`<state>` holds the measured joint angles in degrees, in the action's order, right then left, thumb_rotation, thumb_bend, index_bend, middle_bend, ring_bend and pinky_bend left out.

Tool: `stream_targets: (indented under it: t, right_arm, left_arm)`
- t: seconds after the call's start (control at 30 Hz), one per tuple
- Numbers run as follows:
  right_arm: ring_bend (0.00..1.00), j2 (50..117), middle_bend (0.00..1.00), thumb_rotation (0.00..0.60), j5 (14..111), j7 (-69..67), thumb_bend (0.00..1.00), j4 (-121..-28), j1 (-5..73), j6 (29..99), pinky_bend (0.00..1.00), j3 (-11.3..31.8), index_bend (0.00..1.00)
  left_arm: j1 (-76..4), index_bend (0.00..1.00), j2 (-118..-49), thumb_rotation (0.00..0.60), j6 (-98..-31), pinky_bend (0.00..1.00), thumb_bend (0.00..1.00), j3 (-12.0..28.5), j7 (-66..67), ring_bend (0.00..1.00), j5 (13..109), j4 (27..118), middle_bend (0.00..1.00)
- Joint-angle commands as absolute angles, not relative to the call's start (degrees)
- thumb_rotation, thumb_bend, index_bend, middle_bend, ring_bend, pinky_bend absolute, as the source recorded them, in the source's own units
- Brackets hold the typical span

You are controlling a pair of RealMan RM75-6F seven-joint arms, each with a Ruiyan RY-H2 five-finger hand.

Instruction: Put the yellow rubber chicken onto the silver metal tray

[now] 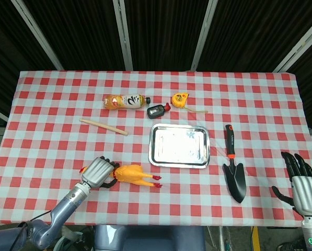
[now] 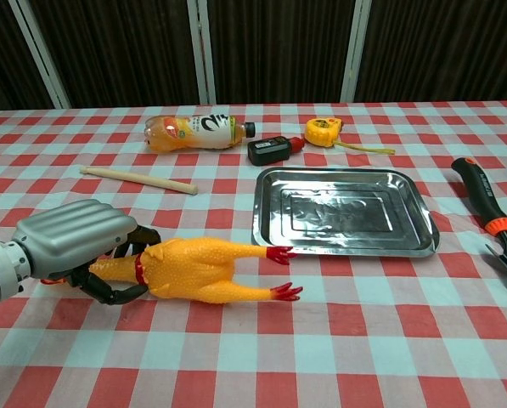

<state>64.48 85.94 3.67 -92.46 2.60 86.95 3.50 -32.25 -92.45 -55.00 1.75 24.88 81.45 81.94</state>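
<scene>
A surface covered in a red and white checked cloth point(image 1: 51, 136) holds a silver metal tray point(image 2: 340, 212) near its middle, with nothing on it. The yellow rubber chicken point(image 2: 198, 269) lies on its side on the cloth to the left of the tray and nearer the robot, its red feet pointing toward the tray and one foot just at the tray's near left corner. The left hand point(image 2: 73, 244) has its dark fingers wrapped around the chicken's neck end, clamped on it, while the chicken's body appears to rest on the cloth. The right hand point(image 1: 300, 184) is well to the right of the tray, beyond a garden trowel point(image 1: 232, 171), fingers spread and holding nothing. Judging by this, the grasp is made; lifting the chicken and setting it onto the tray remain.
</scene>
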Motion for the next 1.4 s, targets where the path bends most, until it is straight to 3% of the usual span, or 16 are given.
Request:
stream_targets:
  t: [0.03, 0.4, 0.63, 0.8, 1.03, 1.17, 1.4]
  right_arm:
    - [0.08, 64.34, 0.11, 0.600, 86.02, 3.71, 0.25, -92.64, 2.62, 86.86, 0.19, 3.47, 0.00]
    - [0.08, 62.64, 0.11, 0.600, 88.98, 0.88, 0.25, -94.41, 3.24, 87.44, 0.19, 3.35, 0.00]
    - [0.09, 59.90, 0.11, 0.600, 93.71, -5.79, 0.25, -96.63, 3.70, 89.66, 0.19, 3.06, 0.00]
    - [0.10, 56.75, 0.11, 0.600, 97.51, -11.80, 0.25, -99.28, 5.78, 88.28, 0.20, 2.44, 0.00]
    - [0.10, 51.38, 0.11, 0.600, 101.24, -19.40, 0.25, -105.57, 12.27, 81.33, 0.21, 2.67, 0.00]
    - [0.10, 48.90, 0.11, 0.600, 100.21, -22.73, 0.25, -109.54, 16.95, 74.77, 0.21, 3.48, 0.00]
    - [0.09, 46.69, 0.11, 0.600, 95.56, -25.27, 0.25, -113.66, 23.14, 65.66, 0.21, 5.41, 0.00]
  left_arm:
    - [-32.37, 0.49, -92.73, 0.600, -55.21, 0.62, 0.44, 1.75, 24.86, 0.54, 81.20, 81.62, 0.59]
    - [-34.04, 0.57, -91.94, 0.600, -62.45, 0.69, 0.62, 2.03, 13.13, 0.61, 90.90, 79.28, 0.68]
    - [-37.57, 0.58, -88.06, 0.600, -64.20, 0.70, 0.65, 4.63, 11.82, 0.62, 94.80, 81.76, 0.68]
    - [-41.83, 0.59, -83.95, 0.600, -60.15, 0.70, 0.65, 7.75, 16.57, 0.62, 94.58, 85.74, 0.69]
    - [-48.31, 0.59, -79.67, 0.600, -51.43, 0.70, 0.65, 13.35, 25.09, 0.63, 88.82, 93.13, 0.70]
    - [-52.11, 0.59, -79.10, 0.600, -46.44, 0.70, 0.65, 16.18, 28.69, 0.63, 82.96, 96.31, 0.70]
    - [-57.31, 0.59, -78.97, 0.600, -43.43, 0.70, 0.65, 18.73, 37.57, 0.63, 73.94, 100.66, 0.70]
